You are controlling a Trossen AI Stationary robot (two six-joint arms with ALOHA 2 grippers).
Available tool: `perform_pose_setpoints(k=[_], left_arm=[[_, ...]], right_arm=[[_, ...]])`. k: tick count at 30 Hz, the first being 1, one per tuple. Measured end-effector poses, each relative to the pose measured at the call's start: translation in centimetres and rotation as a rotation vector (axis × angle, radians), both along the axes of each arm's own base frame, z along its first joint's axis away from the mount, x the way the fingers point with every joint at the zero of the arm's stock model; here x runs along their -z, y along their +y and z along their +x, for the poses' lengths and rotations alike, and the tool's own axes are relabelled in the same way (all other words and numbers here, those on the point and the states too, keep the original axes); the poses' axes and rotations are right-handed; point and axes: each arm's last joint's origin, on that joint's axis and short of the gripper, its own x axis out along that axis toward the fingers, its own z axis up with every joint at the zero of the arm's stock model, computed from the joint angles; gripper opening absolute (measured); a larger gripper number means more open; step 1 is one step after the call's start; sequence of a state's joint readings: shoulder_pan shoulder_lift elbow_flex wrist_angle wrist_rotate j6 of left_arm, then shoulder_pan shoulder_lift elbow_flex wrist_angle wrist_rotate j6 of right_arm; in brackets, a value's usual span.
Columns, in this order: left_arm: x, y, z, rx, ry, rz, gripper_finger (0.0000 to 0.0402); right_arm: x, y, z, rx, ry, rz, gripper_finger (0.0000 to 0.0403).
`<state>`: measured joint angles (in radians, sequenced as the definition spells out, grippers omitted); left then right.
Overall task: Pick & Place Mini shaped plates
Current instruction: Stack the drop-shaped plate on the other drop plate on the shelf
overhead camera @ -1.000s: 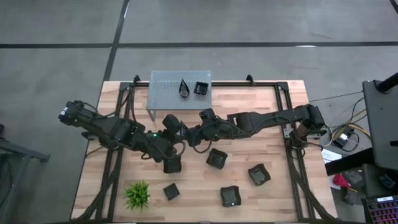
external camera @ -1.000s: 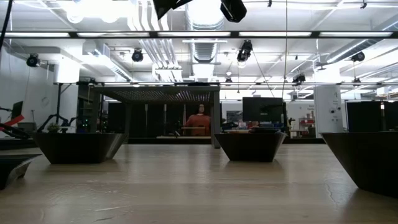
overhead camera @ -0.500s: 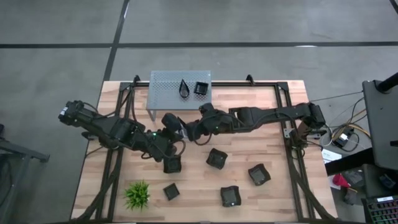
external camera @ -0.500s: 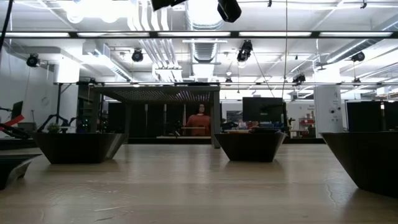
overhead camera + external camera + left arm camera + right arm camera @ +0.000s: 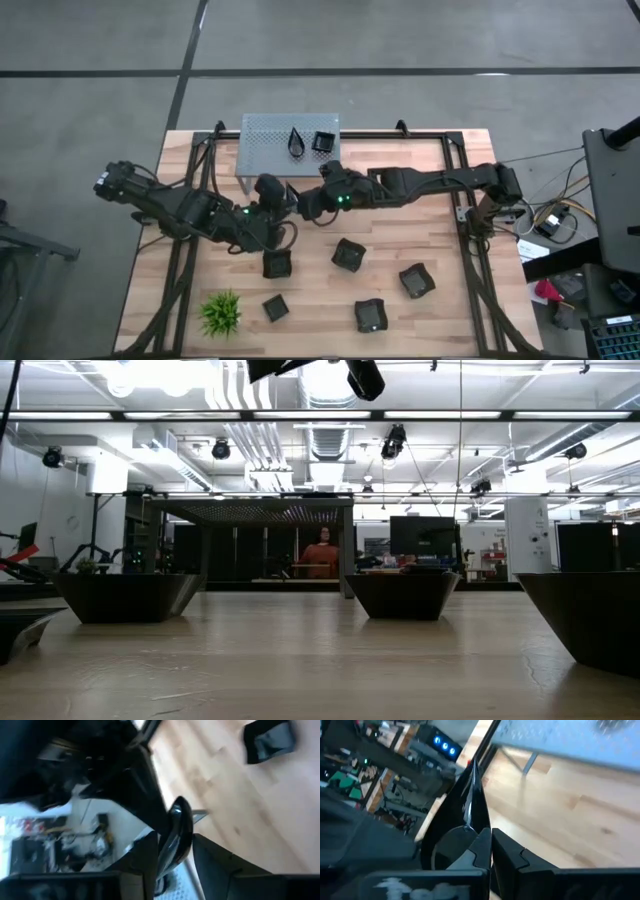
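One glossy black mini plate [image 5: 176, 837] is up in the air above the table's middle, standing on edge between my two grippers. My right gripper [image 5: 308, 205] is shut on it. My left gripper [image 5: 272, 200] is open, with one finger on each side of the plate's rim [image 5: 172, 855]. Several more black plates lie on the table, among them a square one [image 5: 277, 264] and another [image 5: 347, 254]. A teardrop plate [image 5: 298, 142] and a square plate [image 5: 323, 142] rest on the grey perforated shelf [image 5: 265, 135]. My right gripper pinches the thin rim of the plate [image 5: 476, 820] between its two fingers. It comes in slanting down from the table's right. The plate stands on edge beyond the fingertips, lifted clear of the table. My left gripper: I cannot tell whether its fingers touch the plate.
A small spiky green plant [image 5: 221, 313] stands near the table's front left. More plates lie at the front right [image 5: 416, 280] and front middle [image 5: 370, 316], [image 5: 275, 307]. A black frame [image 5: 470, 215] runs around the tabletop. A person shows far behind the table [image 5: 322, 555].
My right gripper has moved toward the table's far edge, closer to the shelf, carrying the plate with it. My left gripper has stayed in place and turned its head a little toward the far edge.
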<state>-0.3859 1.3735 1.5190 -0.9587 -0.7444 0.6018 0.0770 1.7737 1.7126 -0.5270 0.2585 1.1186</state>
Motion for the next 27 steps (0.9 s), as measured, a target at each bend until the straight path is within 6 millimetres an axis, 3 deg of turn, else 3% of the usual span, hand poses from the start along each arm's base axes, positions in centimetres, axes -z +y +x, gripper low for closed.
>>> perform_pose_setpoints(k=[6, 15, 27], left_arm=[[-1.0, 0.4, -1.0, -0.076, -0.112, -0.160, 0.0131], [-3.5, 1.7, -4.3, -0.142, -0.299, -0.454, 0.0131], [-7.1, 3.5, -7.6, -0.003, -0.498, -0.852, 0.0131]], right_arm=[[-0.2, -2.1, 0.2, 0.036, -0.018, -0.035, 0.0008], [-0.2, -5.8, 0.1, 0.097, -0.002, -0.076, 0.0008], [0.9, -10.8, -0.3, 0.178, 0.044, -0.109, 0.0008]])
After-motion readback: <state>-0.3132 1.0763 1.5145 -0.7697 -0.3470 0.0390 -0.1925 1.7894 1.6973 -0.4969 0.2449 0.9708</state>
